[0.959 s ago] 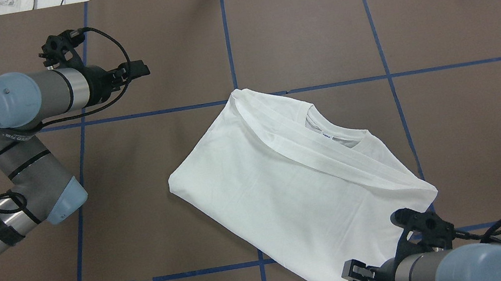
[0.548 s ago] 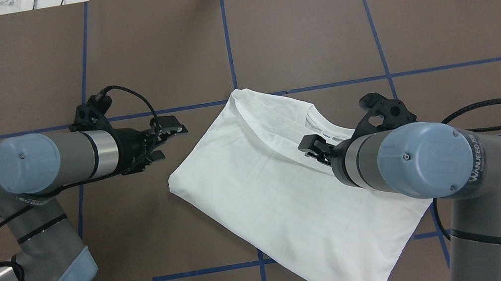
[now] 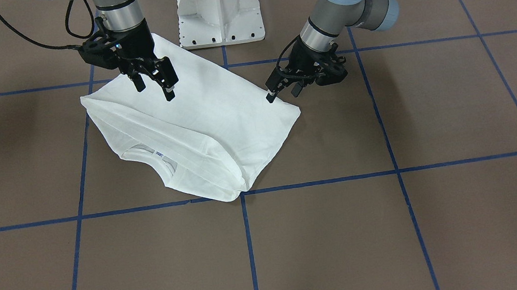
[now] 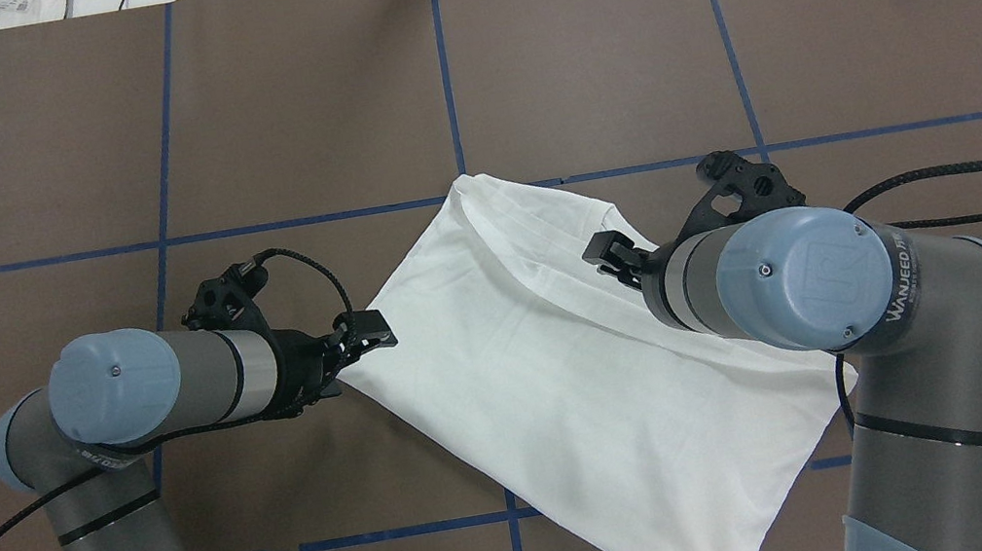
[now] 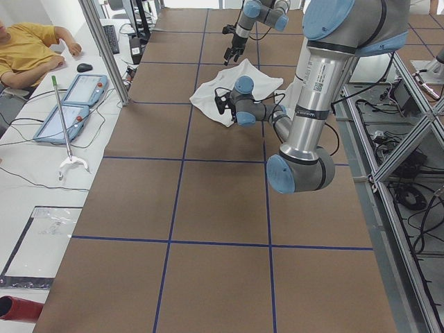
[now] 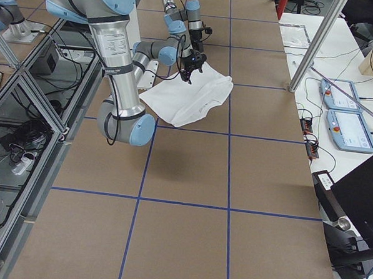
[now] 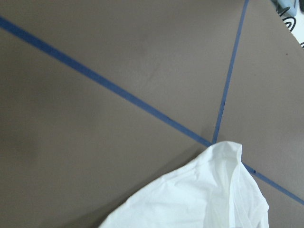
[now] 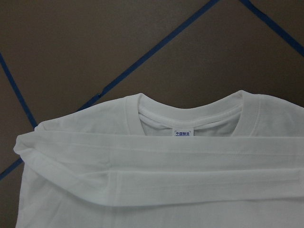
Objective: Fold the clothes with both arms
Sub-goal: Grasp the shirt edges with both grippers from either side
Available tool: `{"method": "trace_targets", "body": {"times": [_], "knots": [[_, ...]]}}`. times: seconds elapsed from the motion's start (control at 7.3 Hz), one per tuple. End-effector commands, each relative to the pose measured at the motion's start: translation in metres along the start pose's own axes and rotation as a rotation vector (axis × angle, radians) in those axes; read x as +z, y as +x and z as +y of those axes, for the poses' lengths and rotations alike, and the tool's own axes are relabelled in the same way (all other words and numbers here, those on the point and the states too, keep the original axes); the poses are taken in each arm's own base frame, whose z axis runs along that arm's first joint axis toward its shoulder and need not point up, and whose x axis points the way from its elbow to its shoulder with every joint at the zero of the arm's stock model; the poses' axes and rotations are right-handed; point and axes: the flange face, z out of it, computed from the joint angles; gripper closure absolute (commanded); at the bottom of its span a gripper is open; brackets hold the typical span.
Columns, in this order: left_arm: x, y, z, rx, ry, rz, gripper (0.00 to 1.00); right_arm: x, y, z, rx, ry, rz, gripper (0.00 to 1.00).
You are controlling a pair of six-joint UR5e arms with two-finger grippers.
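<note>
The clothes are one white shirt (image 4: 557, 383), folded and lying slantwise on the brown table (image 4: 278, 112). Its collar and small tag (image 8: 184, 133) face away from the robot, with a folded sleeve band across below them. My right gripper (image 3: 155, 91) hangs open above the shirt's body, just behind the collar, with nothing between its fingers; it also shows in the overhead view (image 4: 606, 254). My left gripper (image 3: 283, 94) stands open at the shirt's left corner (image 7: 209, 199), low over its edge. It is the same left gripper (image 4: 370, 331) in the overhead view. I cannot tell if it touches the cloth.
Blue tape lines (image 4: 446, 76) grid the table. The white pedestal base (image 3: 218, 8) stands at the robot's edge, close behind the shirt. A seated person (image 5: 28, 48) and two tablets (image 5: 69, 104) are at a side bench beyond the table.
Both arms have come in to the shirt. The left gripper moved from the far left down to the shirt's left corner. The right gripper swung from the near edge up over the collar area.
</note>
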Motion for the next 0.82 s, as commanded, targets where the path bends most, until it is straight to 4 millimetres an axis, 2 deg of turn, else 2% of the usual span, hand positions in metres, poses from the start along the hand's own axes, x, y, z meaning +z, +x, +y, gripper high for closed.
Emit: {"method": "trace_targets", "body": {"times": [0.0, 0.14, 0.27, 0.41, 0.55, 0.69], "knots": [[0.019, -0.013, 0.006, -0.040, 0.048, -0.093, 0.00, -0.001, -0.006, 0.001, 0.007, 0.002, -0.011, 0.00], [0.024, -0.013, 0.015, -0.036, 0.037, -0.106, 0.01, -0.002, -0.007, 0.002, 0.008, 0.001, -0.012, 0.00], [0.028, -0.015, 0.021, -0.033, 0.032, -0.112, 0.09, -0.002, -0.007, 0.002, 0.008, 0.001, -0.012, 0.00], [0.027, -0.009, 0.022, -0.033, 0.030, -0.102, 0.69, -0.002, -0.007, 0.001, 0.009, 0.002, -0.013, 0.00], [0.029, -0.009, 0.021, -0.031, 0.031, -0.105, 1.00, -0.002, -0.007, 0.001, 0.012, 0.001, -0.012, 0.00], [0.024, -0.004, 0.021, -0.025, 0.031, -0.092, 1.00, -0.001, -0.007, 0.001, 0.012, 0.002, -0.009, 0.00]]}}
